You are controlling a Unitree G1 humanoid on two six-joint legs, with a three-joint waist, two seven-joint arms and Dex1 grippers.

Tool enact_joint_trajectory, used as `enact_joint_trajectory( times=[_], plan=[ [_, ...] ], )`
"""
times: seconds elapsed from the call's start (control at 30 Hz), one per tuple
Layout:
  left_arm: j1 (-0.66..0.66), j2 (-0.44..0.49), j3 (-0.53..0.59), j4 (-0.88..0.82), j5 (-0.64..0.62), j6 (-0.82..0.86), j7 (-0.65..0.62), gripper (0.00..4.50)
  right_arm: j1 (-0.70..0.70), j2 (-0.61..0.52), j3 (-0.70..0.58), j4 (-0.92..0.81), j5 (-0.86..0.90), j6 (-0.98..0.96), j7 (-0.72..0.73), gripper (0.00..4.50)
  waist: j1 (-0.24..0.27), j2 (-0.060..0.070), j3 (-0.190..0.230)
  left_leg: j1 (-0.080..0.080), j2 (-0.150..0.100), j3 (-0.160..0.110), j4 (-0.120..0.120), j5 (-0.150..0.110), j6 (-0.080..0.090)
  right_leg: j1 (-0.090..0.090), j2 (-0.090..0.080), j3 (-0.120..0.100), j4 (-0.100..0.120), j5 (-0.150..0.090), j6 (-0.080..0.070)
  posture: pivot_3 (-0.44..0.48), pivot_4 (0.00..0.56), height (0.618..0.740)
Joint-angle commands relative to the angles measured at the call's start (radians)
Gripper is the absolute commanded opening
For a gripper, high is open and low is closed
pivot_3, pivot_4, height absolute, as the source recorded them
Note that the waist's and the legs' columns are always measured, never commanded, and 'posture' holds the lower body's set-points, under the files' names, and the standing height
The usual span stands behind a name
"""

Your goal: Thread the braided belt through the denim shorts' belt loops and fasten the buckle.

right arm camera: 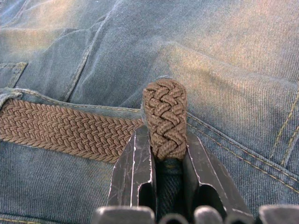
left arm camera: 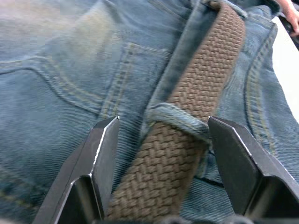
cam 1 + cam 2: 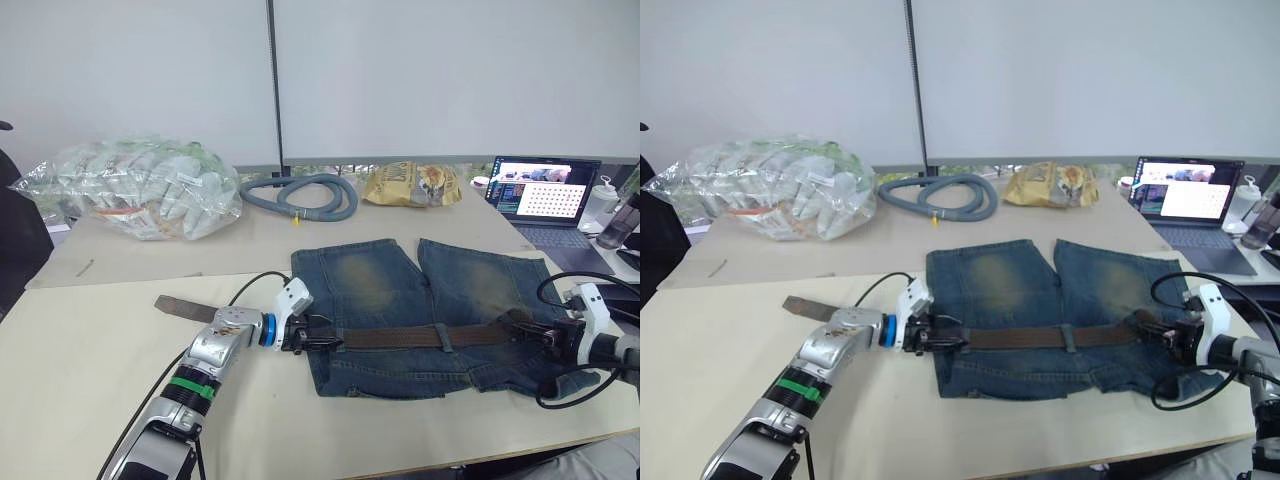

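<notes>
Behind the denim shorts [image 3: 420,300] lie a grey hose [image 3: 300,195] and laptop [image 3: 545,200]; left claw [image 2: 161,140] spread astride the braided belt [image 3: 430,336], right claw [image 1: 163,154] pinching its folded end.

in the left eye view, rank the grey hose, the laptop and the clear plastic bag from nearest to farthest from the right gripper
From the right gripper, at the shorts' right edge:
1. Laptop, on the table's right side, just beyond that gripper.
2. Grey hose, coiled at the back, near the middle.
3. Clear plastic bag, far back on the left.
</notes>
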Motion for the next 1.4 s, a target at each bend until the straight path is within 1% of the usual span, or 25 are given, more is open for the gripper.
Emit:
enact_joint_trajectory(
  times=[0.03, 0.07, 0.17, 0.23, 0.3, 0.4, 0.53, 0.63, 0.7, 0.8, 0.9, 1.0, 1.07, 1.17, 1.23, 1.27, 1.3, 1.4],
  plan=[
    [-0.001, 0.002, -0.022, -0.039, 0.022, -0.033, -0.028, 3.16, 0.012, 0.010, -0.017, -0.030, 0.011, -0.003, -0.001, 0.23, 0.000, 0.000, 0.000, 0.000, 0.000, 0.000, 0.000, 0.000, 0.000, 0.000, 0.000, 0.000, 0.000, 0.000, 0.000, 0.000, 0.150, 0.740],
    [0.005, 0.005, -0.027, -0.045, 0.027, -0.033, -0.035, 3.16, 0.013, 0.011, -0.017, -0.031, 0.011, -0.004, -0.002, 0.23, 0.000, 0.000, 0.000, 0.000, 0.000, 0.000, 0.000, -0.001, -0.001, 0.000, -0.001, 0.000, 0.000, 0.000, 0.000, 0.000, 0.150, 0.740],
    [0.019, 0.021, -0.040, -0.057, 0.044, -0.038, -0.051, 2.36, 0.011, 0.017, -0.016, -0.030, 0.010, -0.007, -0.005, 0.23, -0.001, 0.000, 0.000, 0.000, 0.000, 0.000, 0.000, -0.004, -0.006, 0.000, -0.001, 0.000, 0.000, 0.000, 0.000, 0.000, 0.150, 0.740],
    [0.025, 0.032, -0.044, -0.060, 0.048, -0.041, -0.065, 1.63, 0.010, 0.021, -0.015, -0.026, 0.007, -0.011, -0.007, 0.23, -0.003, 0.000, 0.000, 0.000, 0.000, 0.000, 0.000, -0.004, -0.006, 0.000, -0.001, 0.000, 0.000, 0.000, 0.000, 0.000, 0.150, 0.740],
    [0.027, 0.036, -0.043, -0.061, 0.046, -0.041, -0.074, 1.06, 0.009, 0.025, -0.015, -0.023, 0.004, -0.015, -0.007, 0.23, -0.003, 0.000, 0.000, 0.000, 0.000, 0.000, 0.000, -0.004, -0.006, 0.000, -0.001, 0.000, 0.000, 0.000, 0.000, 0.000, 0.150, 0.740],
    [0.028, 0.041, -0.040, -0.066, 0.045, -0.040, -0.081, 0.05, 0.010, 0.029, -0.014, -0.023, 0.002, -0.017, -0.008, 0.23, -0.004, 0.000, 0.000, 0.000, 0.000, 0.000, 0.000, -0.004, -0.006, 0.000, -0.001, 0.000, 0.000, 0.000, 0.000, 0.000, 0.150, 0.740],
    [0.016, 0.042, -0.031, -0.024, 0.071, -0.083, -0.062, 0.00, 0.019, 0.046, -0.003, -0.059, 0.003, -0.021, -0.006, 0.23, -0.005, 0.000, 0.000, 0.000, 0.000, 0.000, 0.000, -0.003, -0.006, 0.000, -0.001, 0.000, 0.000, 0.000, 0.000, 0.000, 0.150, 0.740],
    [-0.013, 0.041, -0.001, 0.041, 0.093, -0.124, -0.020, 0.00, 0.020, 0.079, 0.021, -0.131, 0.012, -0.007, 0.003, 0.23, -0.008, 0.000, 0.000, 0.001, 0.000, 0.000, 0.000, -0.003, -0.006, 0.000, 0.000, 0.001, 0.000, 0.000, 0.000, 0.000, 0.150, 0.740],
    [-0.038, 0.051, 0.028, 0.102, 0.107, -0.165, 0.018, 0.00, -0.002, 0.115, 0.054, -0.163, 0.003, -0.015, 0.006, 0.23, -0.013, 0.000, 0.000, 0.001, 0.001, 0.000, 0.000, -0.003, -0.006, 0.000, 0.000, 0.001, 0.000, 0.000, 0.000, 0.000, 0.150, 0.740],
    [-0.067, 0.064, 0.059, 0.173, 0.122, -0.217, 0.051, 0.00, -0.049, 0.149, 0.100, -0.151, -0.028, -0.048, 0.016, 0.23, -0.016, 0.000, 0.000, 0.002, 0.001, 0.000, 0.001, -0.003, -0.006, 0.000, 0.002, 0.002, 0.001, 0.001, -0.002, 0.000, 0.150, 0.740],
    [-0.098, 0.088, 0.104, 0.257, 0.134, -0.302, 0.078, 0.00, -0.139, 0.204, 0.171, -0.083, -0.088, -0.118, 0.018, 0.23, -0.022, 0.000, 0.000, 0.002, 0.001, 0.000, 0.001, 0.000, -0.002, 0.000, 0.002, 0.001, 0.001, 0.001, -0.002, 0.000, 0.150, 0.740],
    [-0.137, 0.126, 0.153, 0.341, 0.144, -0.354, 0.119, 0.00, -0.273, 0.278, 0.226, 0.047, -0.160, -0.229, -0.006, 0.23, -0.030, 0.000, 0.000, 0.002, 0.001, 0.000, 0.000, 0.000, -0.003, -0.001, 0.003, 0.001, 0.001, 0.002, -0.002, 0.000, 0.150, 0.740],
    [-0.152, 0.155, 0.168, 0.382, 0.158, -0.387, 0.129, 0.00, -0.353, 0.315, 0.240, 0.130, -0.188, -0.293, -0.011, 0.23, -0.034, -0.001, 0.000, 0.001, 0.001, 0.000, 0.000, 0.000, -0.003, -0.002, 0.003, 0.000, 0.002, 0.002, -0.002, 0.000, 0.150, 0.740],
    [-0.163, 0.179, 0.192, 0.413, 0.160, -0.421, 0.146, 0.00, -0.435, 0.350, 0.248, 0.235, -0.221, -0.389, -0.026, 0.23, -0.033, -0.001, 0.000, 0.000, 0.000, 0.000, -0.001, 0.001, -0.004, -0.005, 0.003, -0.001, 0.002, 0.002, -0.002, 0.000, 0.150, 0.740],
    [-0.151, 0.191, 0.213, 0.392, 0.138, -0.431, 0.119, 0.00, -0.467, 0.353, 0.270, 0.284, -0.255, -0.469, -0.006, 0.23, -0.026, -0.001, 0.001, -0.002, -0.001, 0.000, -0.001, 0.001, -0.007, -0.006, 0.002, -0.001, 0.002, 0.002, -0.002, 0.000, 0.150, 0.740],
    [-0.128, 0.201, 0.218, 0.343, 0.109, -0.405, 0.066, 0.00, -0.473, 0.341, 0.287, 0.304, -0.281, -0.522, 0.010, 0.23, -0.024, -0.001, 0.001, -0.003, -0.001, 0.000, -0.001, 0.001, -0.012, -0.007, 0.001, -0.001, 0.002, 0.002, -0.002, 0.000, 0.150, 0.740],
    [-0.111, 0.208, 0.221, 0.307, 0.089, -0.385, 0.027, 0.00, -0.478, 0.333, 0.298, 0.321, -0.299, -0.561, 0.022, 0.23, -0.023, -0.001, 0.001, -0.004, -0.002, 0.000, -0.001, 0.001, -0.014, -0.008, 0.001, -0.001, 0.002, 0.002, -0.001, 0.000, 0.150, 0.740],
    [-0.038, 0.252, 0.215, 0.183, 0.050, -0.287, -0.072, 0.00, -0.496, 0.302, 0.298, 0.383, -0.325, -0.601, 0.030, 0.23, -0.020, -0.001, 0.001, -0.007, -0.004, 0.000, 0.000, 0.001, -0.013, -0.010, 0.001, -0.002, 0.003, 0.003, 0.001, 0.000, 0.150, 0.740]
  ],
)
